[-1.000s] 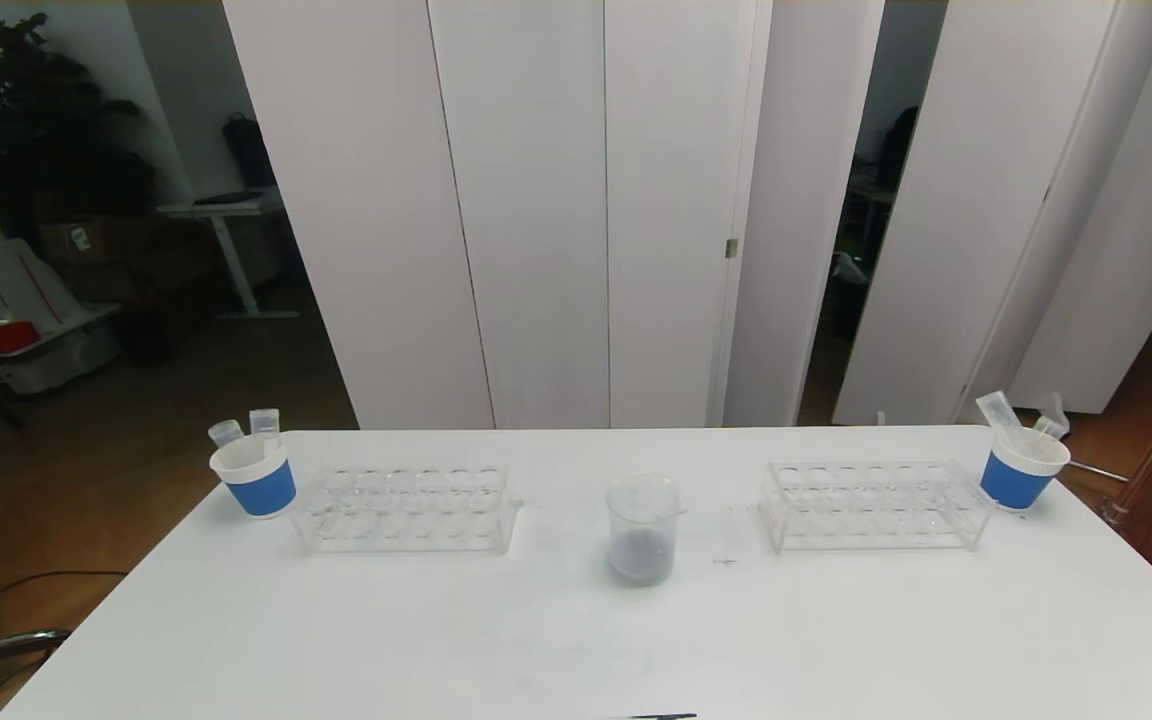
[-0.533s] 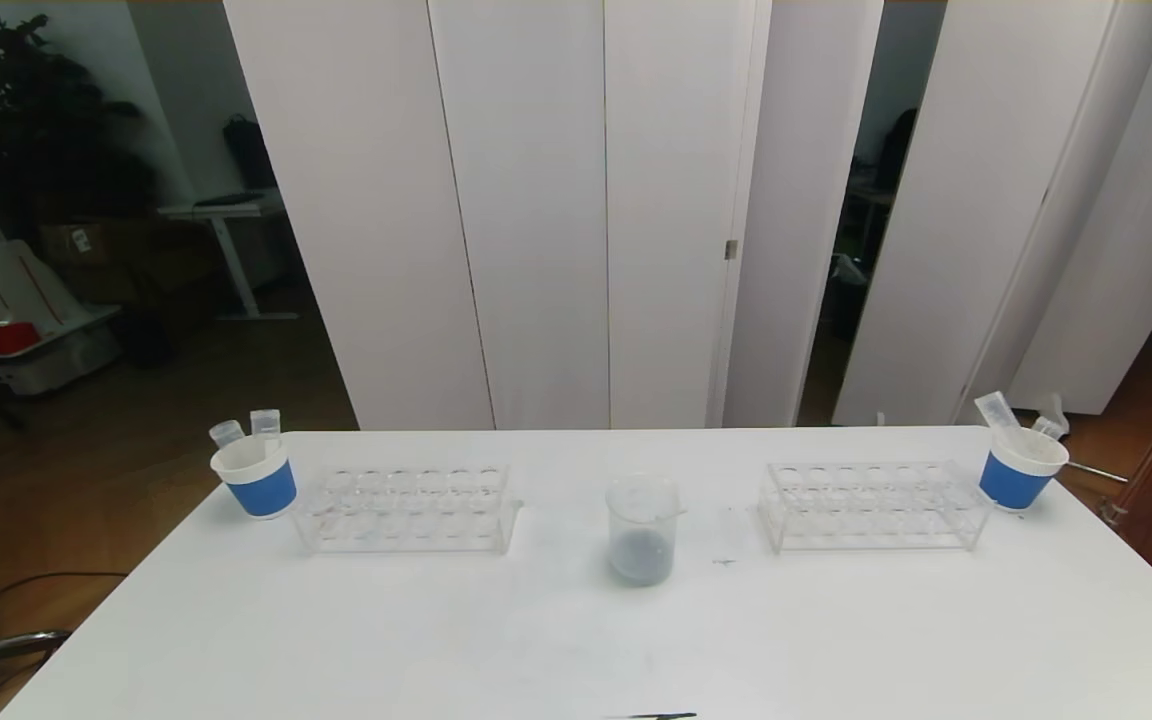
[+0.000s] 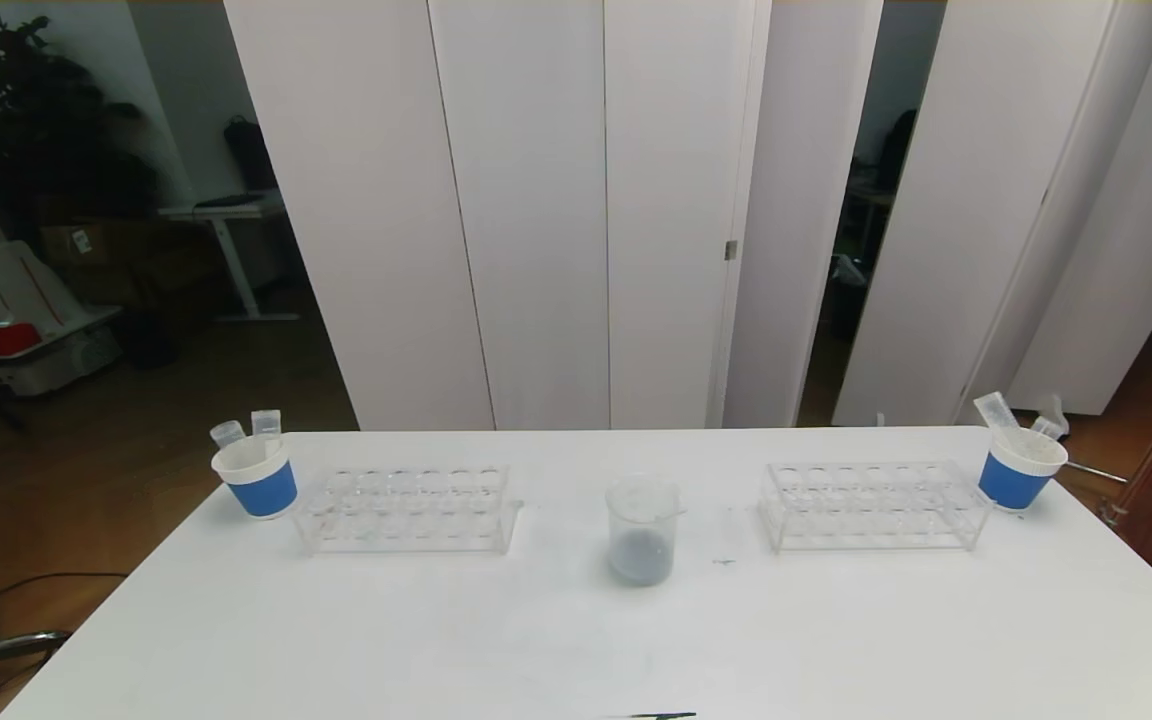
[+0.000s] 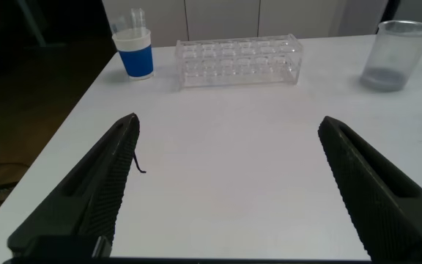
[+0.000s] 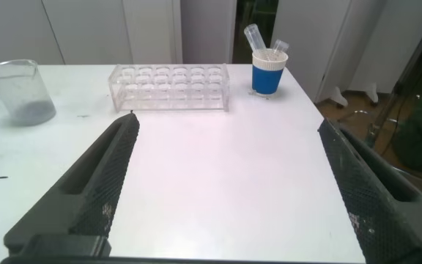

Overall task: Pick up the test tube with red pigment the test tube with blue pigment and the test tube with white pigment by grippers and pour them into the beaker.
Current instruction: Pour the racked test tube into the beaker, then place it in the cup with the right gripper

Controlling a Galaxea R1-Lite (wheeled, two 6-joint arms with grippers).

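The clear beaker (image 3: 643, 527) stands mid-table with a grey-blue residue at its bottom; it also shows in the left wrist view (image 4: 394, 56) and the right wrist view (image 5: 22, 91). Clear tubes stick out of a blue-and-white cup at the left (image 3: 256, 475) and another at the right (image 3: 1019, 468); their pigment is hidden inside the cups. Both clear racks (image 3: 406, 508) (image 3: 873, 503) look empty. My left gripper (image 4: 227, 125) and right gripper (image 5: 226, 125) are open and empty, low over the near table, out of the head view.
The left cup (image 4: 135, 53) and left rack (image 4: 239, 61) lie ahead of the left gripper. The right rack (image 5: 170, 86) and right cup (image 5: 269, 70) lie ahead of the right gripper. White panels stand behind the white table (image 3: 576, 640).
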